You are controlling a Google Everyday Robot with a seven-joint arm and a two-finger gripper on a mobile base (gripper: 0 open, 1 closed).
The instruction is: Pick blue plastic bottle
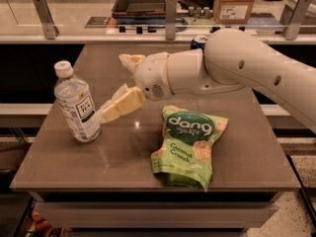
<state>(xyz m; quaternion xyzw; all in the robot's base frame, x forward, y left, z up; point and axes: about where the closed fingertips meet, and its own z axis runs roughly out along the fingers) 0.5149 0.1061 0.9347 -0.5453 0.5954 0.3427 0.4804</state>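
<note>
The blue plastic bottle (76,106), clear with a white cap and a white label, stands slightly tilted at the left of the brown table (123,152). My gripper (112,88) is open just to the right of the bottle. Its lower finger (118,105) reaches down-left, with its tip at or touching the bottle's side near the label. The upper finger (129,60) points up-left, away from the bottle. The bottle is not between the fingers.
A green Dang coconut crunch bag (190,147) lies at the table's middle right. A dark blue can (199,41) peeks out behind my white arm (247,68). A rail with metal posts (170,16) runs behind the table.
</note>
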